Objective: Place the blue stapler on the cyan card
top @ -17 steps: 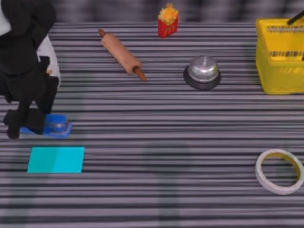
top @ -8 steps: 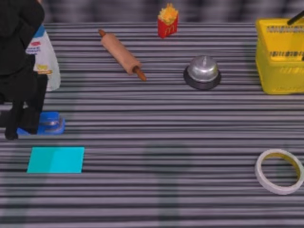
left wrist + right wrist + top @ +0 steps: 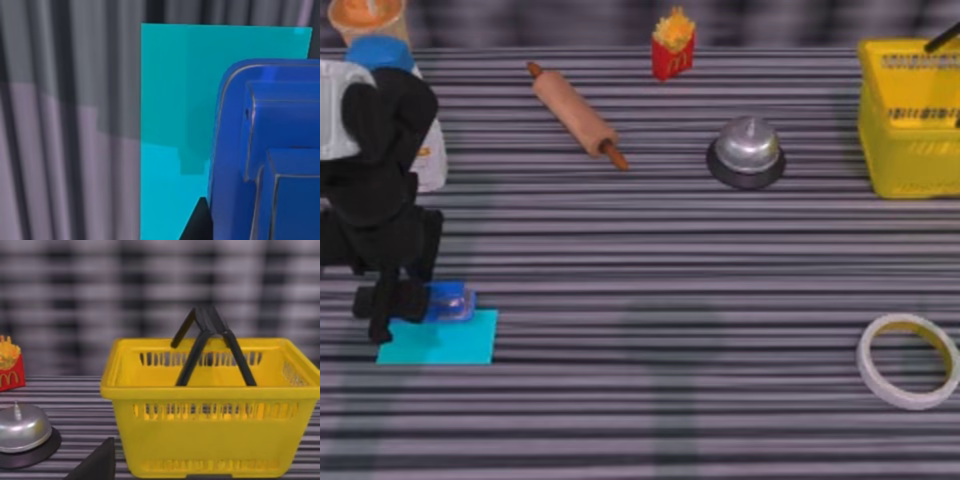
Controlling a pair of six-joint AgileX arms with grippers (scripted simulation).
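My left gripper is shut on the blue stapler at the table's left side. It holds the stapler over the far edge of the cyan card. In the left wrist view the blue stapler overlaps the cyan card and throws a shadow on it. One dark fingertip presses against the stapler's side; the other is hidden. I cannot tell if the stapler touches the card. My right gripper is outside the top view, parked by the yellow basket, with one fingertip showing.
A white bottle with a blue cap stands behind my left arm. A rolling pin, a fries box and a silver bell lie at the back. The yellow basket is far right, a tape roll front right.
My left gripper has carried the stapler toward the table's front, from behind the card to over the card's far edge. The white bottle's cap behind the arm has come into fuller view.
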